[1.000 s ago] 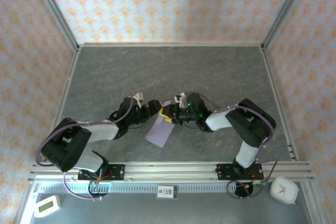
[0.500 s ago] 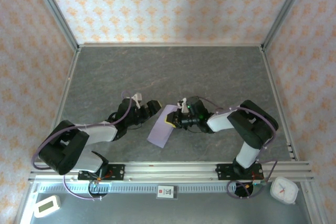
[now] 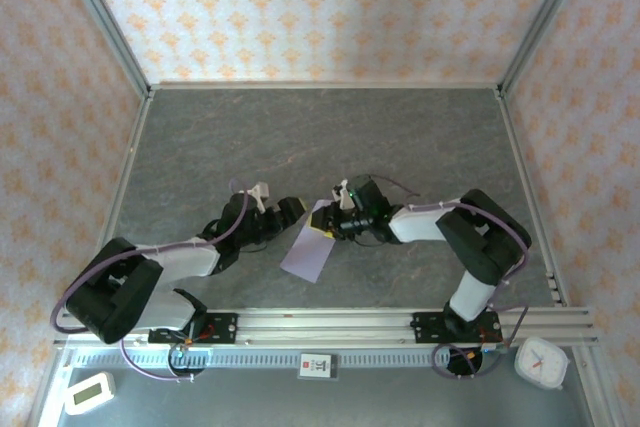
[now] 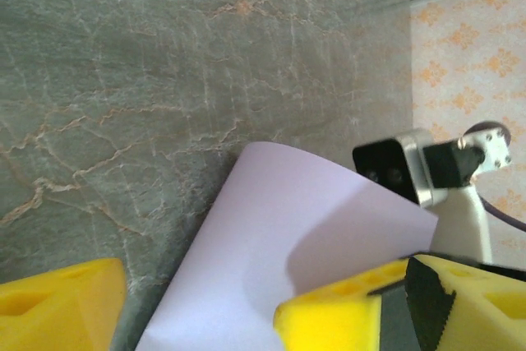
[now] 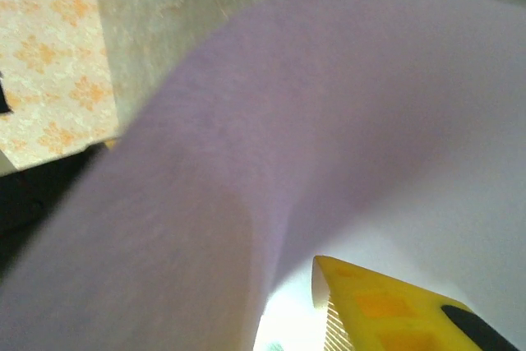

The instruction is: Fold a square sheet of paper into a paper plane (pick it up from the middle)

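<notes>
The lavender sheet of paper [image 3: 308, 250] lies folded into a narrow strip on the grey table between the two arms. From the left wrist, the paper [image 4: 279, 244] lies flat between the wide-apart yellow fingers of my left gripper [image 4: 201, 302], which is open; its right finger [image 4: 353, 310] is to the right of the sheet, clear of it. From above, my left gripper [image 3: 288, 213] stands just left of the strip's far end. My right gripper [image 3: 328, 224] is at that same end. There the paper [image 5: 246, 121] curls up over it, hiding one finger; light shows between the other finger [image 5: 386, 310] and the sheet.
An aluminium rail [image 3: 320, 325] carries both arm bases along the near edge. A white clock [image 3: 541, 362] sits at the near right and a small white timer [image 3: 88, 392] at the near left. Patterned walls close off the table's sides and back.
The two grippers, close together a second ago, are still close together. The left one has hardly moved; the right one came down slightly.
</notes>
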Robot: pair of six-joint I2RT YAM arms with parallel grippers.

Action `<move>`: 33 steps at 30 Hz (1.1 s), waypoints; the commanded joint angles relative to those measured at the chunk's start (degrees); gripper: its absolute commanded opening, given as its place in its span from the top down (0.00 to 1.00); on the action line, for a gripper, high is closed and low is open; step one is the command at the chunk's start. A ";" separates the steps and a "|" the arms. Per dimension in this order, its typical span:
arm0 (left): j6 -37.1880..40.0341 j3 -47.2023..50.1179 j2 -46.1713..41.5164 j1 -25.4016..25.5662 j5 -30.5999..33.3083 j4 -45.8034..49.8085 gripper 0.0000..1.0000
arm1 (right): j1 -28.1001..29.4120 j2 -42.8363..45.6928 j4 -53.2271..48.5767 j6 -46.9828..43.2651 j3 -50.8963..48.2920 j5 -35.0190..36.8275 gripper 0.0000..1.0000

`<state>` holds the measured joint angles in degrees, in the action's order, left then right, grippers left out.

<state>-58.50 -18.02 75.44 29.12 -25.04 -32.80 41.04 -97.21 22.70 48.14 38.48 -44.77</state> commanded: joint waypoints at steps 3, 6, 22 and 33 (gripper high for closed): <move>-1.03 1.92 -0.81 0.65 0.95 -1.45 0.10 | 0.71 3.87 -2.45 0.08 -3.09 1.09 0.78; -1.74 2.20 -0.44 1.00 1.08 -3.03 0.10 | -0.01 2.78 -6.28 -4.02 -0.61 1.88 0.93; -3.46 -1.05 5.94 4.14 2.17 -8.81 0.10 | -5.37 -3.83 -19.72 -17.14 14.01 -0.23 0.67; -5.00 -1.75 9.24 4.85 2.92 -12.69 0.10 | -5.09 0.53 -9.55 -8.61 5.56 -1.88 0.81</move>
<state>-63.00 -18.35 83.94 33.41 -23.38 -42.26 35.64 -98.83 8.08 36.77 45.08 -45.32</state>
